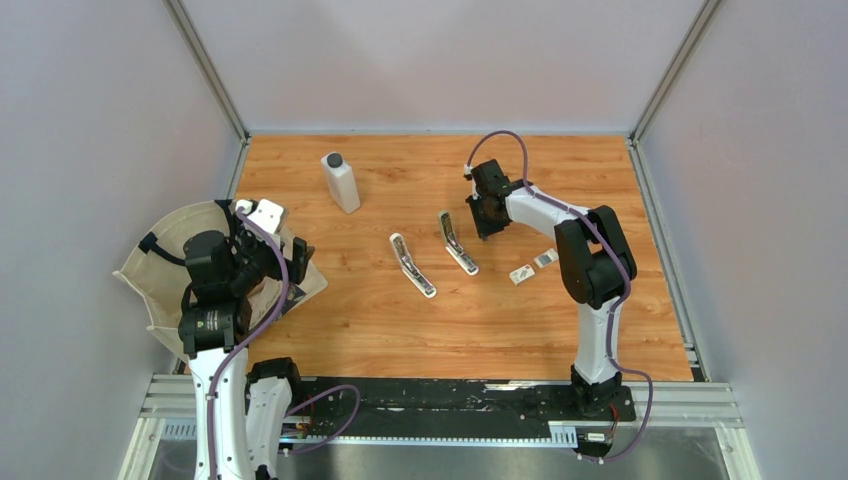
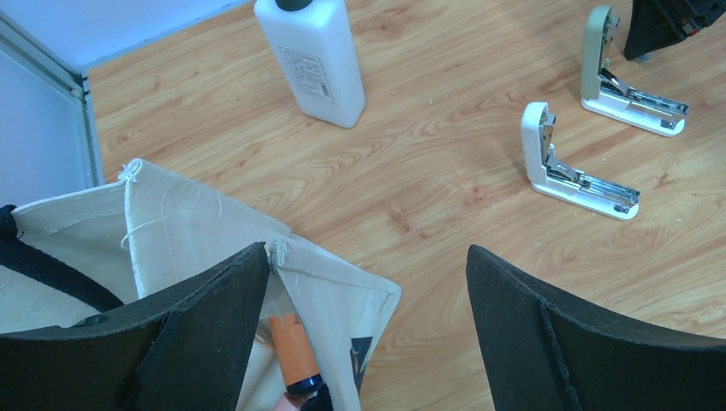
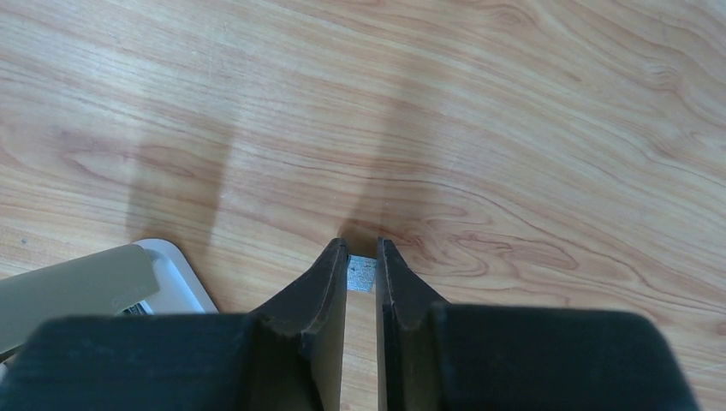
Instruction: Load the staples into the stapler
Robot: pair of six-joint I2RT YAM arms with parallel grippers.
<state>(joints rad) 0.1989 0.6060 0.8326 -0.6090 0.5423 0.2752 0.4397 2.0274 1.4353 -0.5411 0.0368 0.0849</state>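
At 9 o'clock the cloth bag (image 1: 165, 250) overhangs the tabletop (image 1: 560, 330), and the left gripper (image 2: 366, 257) hangs above it with jaws spread and empty, seemingly parked aside. Near the middle the left stapler (image 1: 412, 265) and the right stapler (image 1: 457, 243) lie hinged open, ready for refill. At 1 o'clock of the right stapler the right gripper (image 3: 361, 253) has jaws pinching a small silvery piece (image 3: 361, 274), probably a staple strip; the staples box (image 1: 521, 274) and pale piece (image 1: 545, 259) rest at its 4 o'clock.

Orange-brown wood-grain tabletop (image 1: 500, 320) mid-frame, fenced by plain pale lavender walls (image 1: 440, 60) and grey aluminium corner posts (image 1: 205, 65) at top.
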